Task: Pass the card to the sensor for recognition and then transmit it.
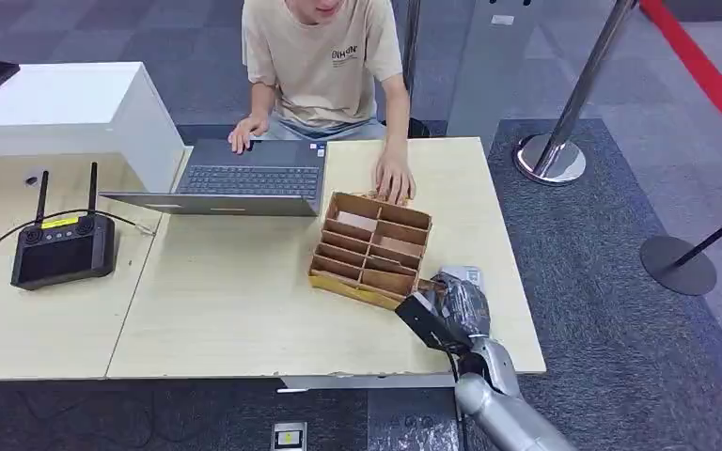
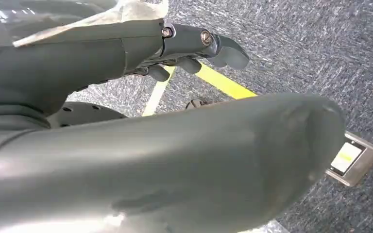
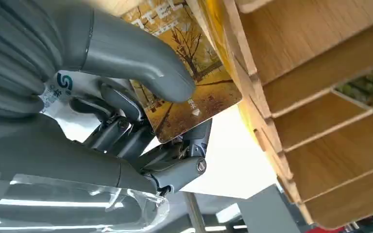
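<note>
Right hand (image 1: 451, 305) sits at the near right corner of the light wooden table (image 1: 235, 301), just beside the near right corner of the brown cardboard divider box (image 1: 369, 249). Wrist camera confirms the grasp: thumb on top and fingers (image 3: 175, 170) beneath pinch a card (image 3: 189, 92) printed with autumn trees on a yellow-orange ground; the card's free edge lies close against the box's outer wall (image 3: 252, 121), contact not resolvable. Left hand (image 2: 194, 48) hangs over grey carpet with a yellow floor line; fingers curl inward around nothing. Table contents, left to right in the head view: black handheld controller (image 1: 61, 249) with two upright antennas and a cable trailing off the left edge; open grey laptop (image 1: 235, 178) near the far edge; divider box, set at an angle, its compartments open upward; a small white device (image 1: 463, 275) just beyond the right hand, partly hidden by it. Person in a beige T-shirt (image 1: 324, 61) sits at the far side, one hand on the laptop, the other hand (image 1: 393, 178) resting at the box's far edge. Chrome stanchion base (image 1: 550, 158) stands on the carpet right of the table.
</note>
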